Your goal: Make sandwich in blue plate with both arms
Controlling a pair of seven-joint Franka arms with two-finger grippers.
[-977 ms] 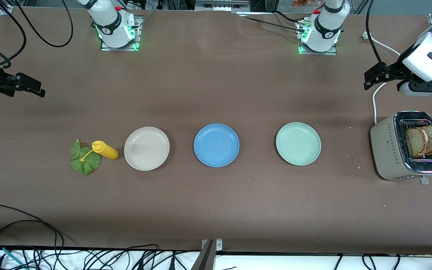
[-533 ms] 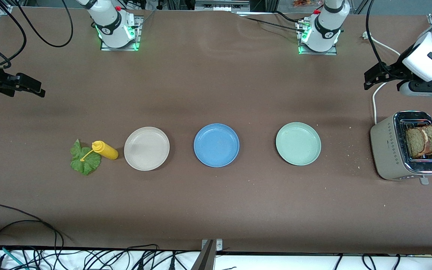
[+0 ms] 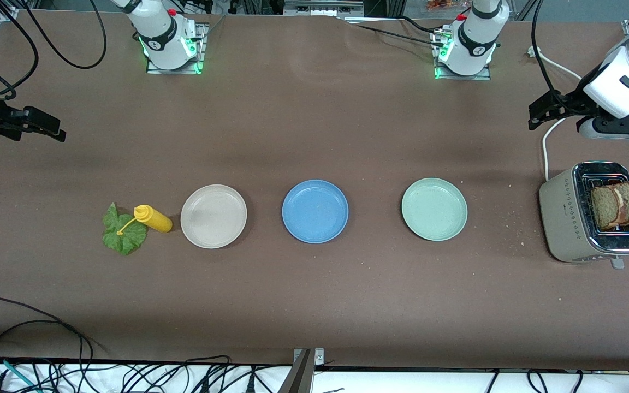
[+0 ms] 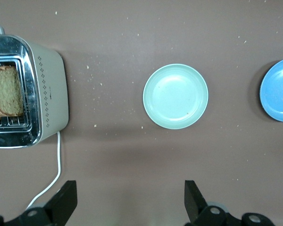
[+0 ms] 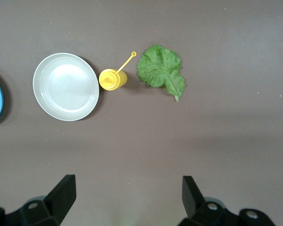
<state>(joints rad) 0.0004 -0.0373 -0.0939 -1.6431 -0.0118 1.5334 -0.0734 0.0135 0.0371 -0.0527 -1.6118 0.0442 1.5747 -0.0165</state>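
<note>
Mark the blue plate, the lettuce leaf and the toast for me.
blue plate (image 3: 315, 211), front view, bare middle.
lettuce leaf (image 5: 161, 70), right wrist view, centre of the leaf.
toast (image 3: 616, 204), front view, slices standing in the toaster.

Both arms wait, raised above the table (image 3: 314, 305) at its two ends. The left claw (image 4: 129, 207) hangs over the left arm's end, fingers (image 4: 66, 200) spread wide, nothing between them. The right claw (image 5: 127, 202) hangs over the right arm's end, its fingers (image 5: 63, 193) equally wide apart and empty. Each wrist points straight down.
</note>
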